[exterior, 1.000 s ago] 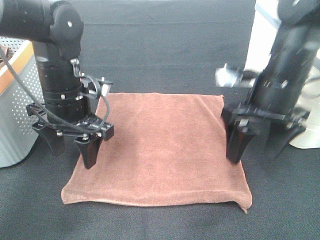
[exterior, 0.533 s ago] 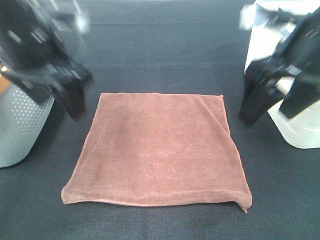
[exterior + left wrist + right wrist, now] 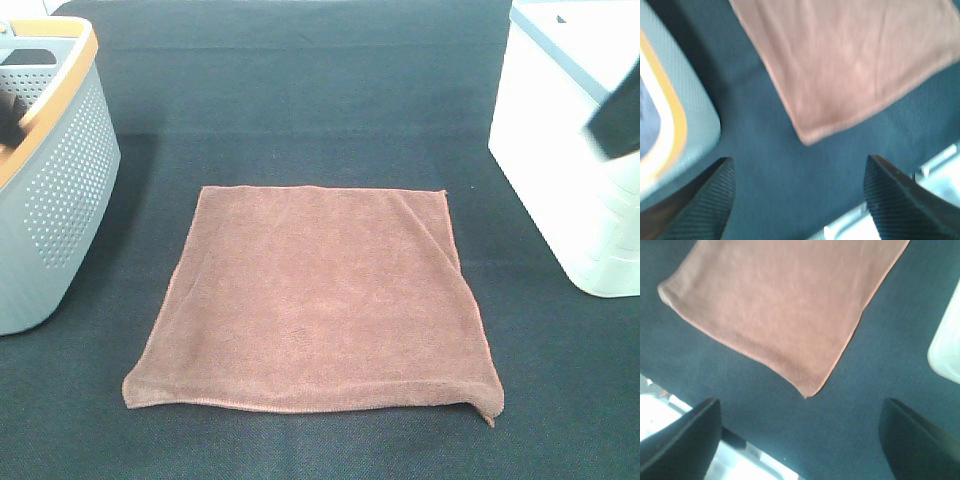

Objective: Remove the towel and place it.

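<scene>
The reddish-brown towel (image 3: 315,300) lies flat and spread on the black table, between the basket and the white box. It also shows in the left wrist view (image 3: 850,65) and the right wrist view (image 3: 785,305). My left gripper (image 3: 799,162) is open and empty, raised above the table off the towel's corner near the basket. My right gripper (image 3: 800,412) is open and empty, raised off another corner of the towel. In the exterior high view only blurred dark bits of the arms show at the left edge (image 3: 10,105) and right edge (image 3: 615,118).
A grey perforated basket (image 3: 55,190) with an orange rim stands at the left and shows in the left wrist view (image 3: 685,115). A white box (image 3: 570,170) stands at the right, its corner in the right wrist view (image 3: 947,350). Black cloth covers the table.
Both arms have lifted up and away from the towel's left and right edges and have almost left the exterior high view. The towel has stayed flat in place.
</scene>
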Robot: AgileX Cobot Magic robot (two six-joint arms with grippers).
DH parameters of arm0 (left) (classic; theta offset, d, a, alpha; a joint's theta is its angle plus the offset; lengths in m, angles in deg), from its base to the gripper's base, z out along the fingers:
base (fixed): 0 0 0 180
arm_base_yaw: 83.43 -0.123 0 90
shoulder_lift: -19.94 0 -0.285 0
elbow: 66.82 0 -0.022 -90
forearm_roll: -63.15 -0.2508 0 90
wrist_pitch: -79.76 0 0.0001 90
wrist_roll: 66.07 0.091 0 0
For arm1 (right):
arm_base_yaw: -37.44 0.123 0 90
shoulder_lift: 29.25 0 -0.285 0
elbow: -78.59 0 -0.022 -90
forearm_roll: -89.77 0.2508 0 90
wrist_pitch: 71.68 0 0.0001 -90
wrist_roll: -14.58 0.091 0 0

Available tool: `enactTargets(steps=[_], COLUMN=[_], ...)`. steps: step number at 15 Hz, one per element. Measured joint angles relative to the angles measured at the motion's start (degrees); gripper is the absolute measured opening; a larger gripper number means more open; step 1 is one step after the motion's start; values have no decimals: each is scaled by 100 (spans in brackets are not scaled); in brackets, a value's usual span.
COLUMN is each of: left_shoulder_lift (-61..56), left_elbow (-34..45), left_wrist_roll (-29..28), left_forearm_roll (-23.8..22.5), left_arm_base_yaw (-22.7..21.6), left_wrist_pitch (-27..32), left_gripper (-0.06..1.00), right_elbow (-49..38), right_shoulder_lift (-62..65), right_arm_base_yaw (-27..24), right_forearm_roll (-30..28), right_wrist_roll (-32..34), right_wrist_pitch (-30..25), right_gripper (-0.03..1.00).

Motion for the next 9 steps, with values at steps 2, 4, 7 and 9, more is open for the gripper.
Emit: enactTargets(steps=[2,4,7,9], left_shoulder_lift=[-676,-1616,-2372,-3415], left_elbow=[900,2045,2807,3518], left_wrist_roll=[0,-126,-235,-86], left_forearm_roll=[0,57,160,155], left_arm_base_yaw=[0,0,0,0], left_wrist_pitch=[0,6,6,11], left_gripper=[69,69,69,69], right_elbow=[-418,-1541,-2469,-3352], right_shoulder_lift=[567,1404,2212,3197], right_arm_base_yaw=[0,0,0,0], right_forearm_roll=[-6,-29,-92,-172], right_wrist_roll=[0,0,6,6], right_wrist_pitch=[-6,0,-23,-11], right_gripper=[81,81,81,81])
